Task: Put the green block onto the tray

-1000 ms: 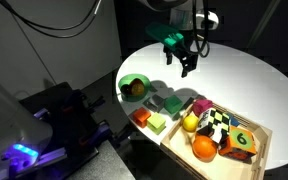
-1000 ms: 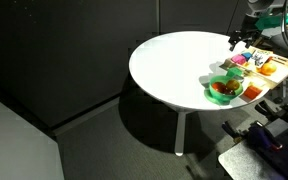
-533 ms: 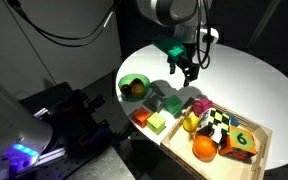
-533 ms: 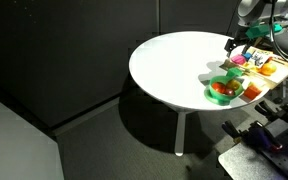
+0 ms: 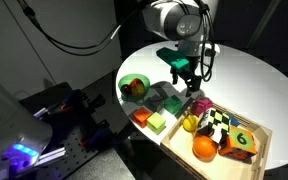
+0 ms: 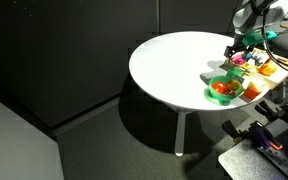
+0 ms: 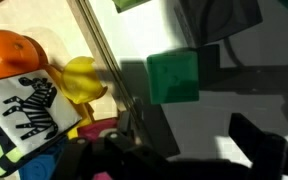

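The green block (image 5: 172,103) sits on the white round table, next to the grey cube (image 5: 156,96) and just outside the tray's rim. In the wrist view the green block (image 7: 172,77) lies ahead of my fingers, with bare table between them. The light-wood tray (image 5: 268,138) holds an orange (image 5: 204,148), a yellow fruit (image 5: 191,122), a zebra-patterned block (image 7: 24,110) and an orange block marked "6" (image 5: 242,140). My gripper (image 5: 189,82) hovers above the green block, open and empty; it also shows in the wrist view (image 7: 189,150).
A round green bowl (image 5: 134,87) with fruit stands near the table edge. An orange block (image 5: 141,116), a lime cube (image 5: 157,123) and a pink block (image 5: 197,105) lie around the green block. In an exterior view the tray (image 6: 274,72) and bowl (image 6: 224,88) sit at the table's edge.
My gripper has moved down and toward the cluster of blocks beside the tray, now over the green block. The blocks and tray have not moved.
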